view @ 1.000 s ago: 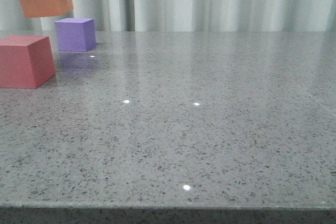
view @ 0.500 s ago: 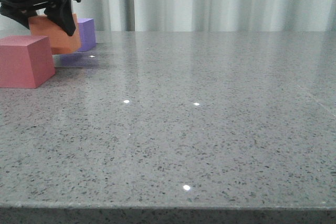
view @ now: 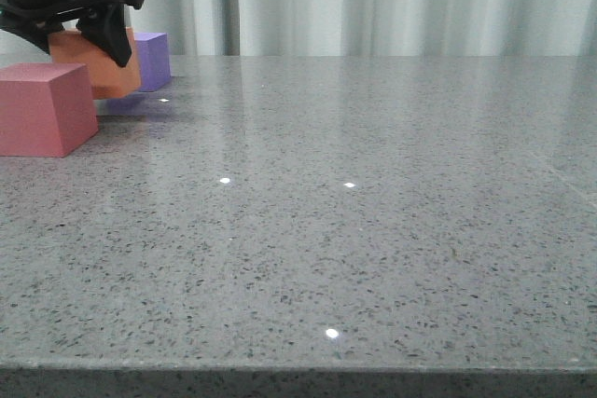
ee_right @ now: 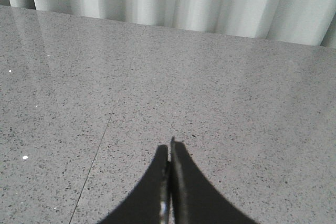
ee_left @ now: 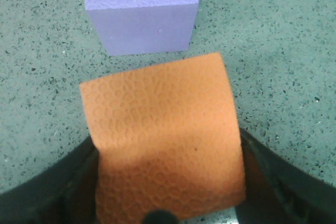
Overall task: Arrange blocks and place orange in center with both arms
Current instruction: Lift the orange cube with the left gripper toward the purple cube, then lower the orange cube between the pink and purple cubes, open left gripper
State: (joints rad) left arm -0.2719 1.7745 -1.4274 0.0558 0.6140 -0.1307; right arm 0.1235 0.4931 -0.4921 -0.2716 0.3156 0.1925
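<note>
My left gripper [view: 79, 34] is shut on the orange cube [view: 107, 67] at the far left of the table, low over or on the surface. In the left wrist view the orange cube [ee_left: 163, 140] sits between the dark fingers [ee_left: 273, 177]. The purple cube [view: 154, 58] stands just behind it and is partly hidden; it also shows in the left wrist view [ee_left: 142, 11]. The red-pink cube [view: 42, 109] stands in front-left of the orange one. My right gripper [ee_right: 169, 153] is shut and empty over bare table; it does not show in the front view.
The grey speckled table [view: 354, 212] stretches to the right and to the front edge. White curtains [view: 392, 2] hang behind the table. A thin seam line [ee_right: 94, 161] runs across the table in the right wrist view.
My left gripper has come down with the orange cube from above the purple cube to table level between the purple and red-pink cubes. In the last half second it barely moved.
</note>
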